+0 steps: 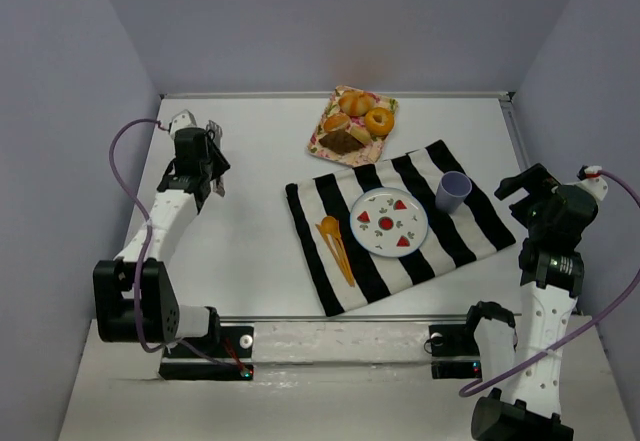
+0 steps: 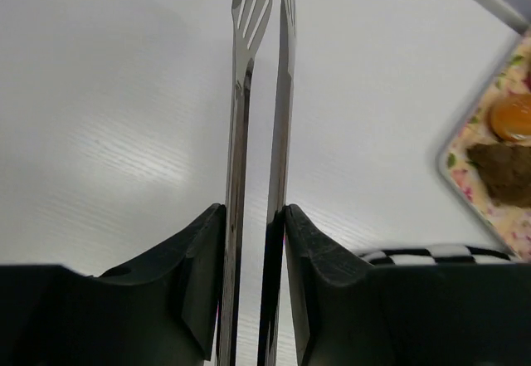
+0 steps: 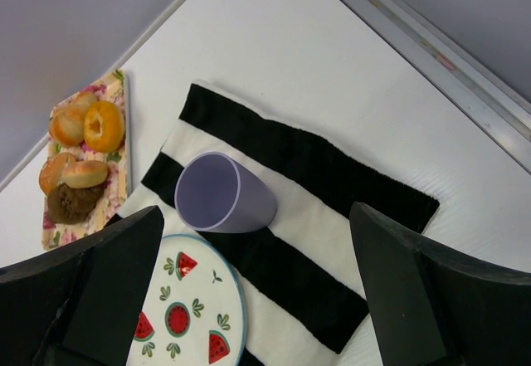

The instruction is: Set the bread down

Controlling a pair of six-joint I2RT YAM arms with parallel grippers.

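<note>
The bread (image 1: 343, 142) is a dark brown rough chunk lying on a floral tray (image 1: 318, 144) at the back of the table, beside golden buns and a ring doughnut. It also shows in the left wrist view as the bread (image 2: 504, 171) and in the right wrist view as the bread (image 3: 70, 203). My left gripper (image 2: 255, 212) is shut on metal tongs (image 2: 249, 17), whose two arms are squeezed close together and point away over bare table. It hangs at the back left (image 1: 208, 161), well left of the tray. My right gripper (image 3: 255, 217) stands open above the cloth's right end (image 1: 522, 189), holding nothing.
A black-and-white striped cloth (image 1: 455, 236) carries a watermelon-patterned plate (image 1: 388, 223), a lilac cup (image 1: 452, 191) and an orange fork and spoon (image 1: 335, 246). Grey walls close in the table at the back and on both sides.
</note>
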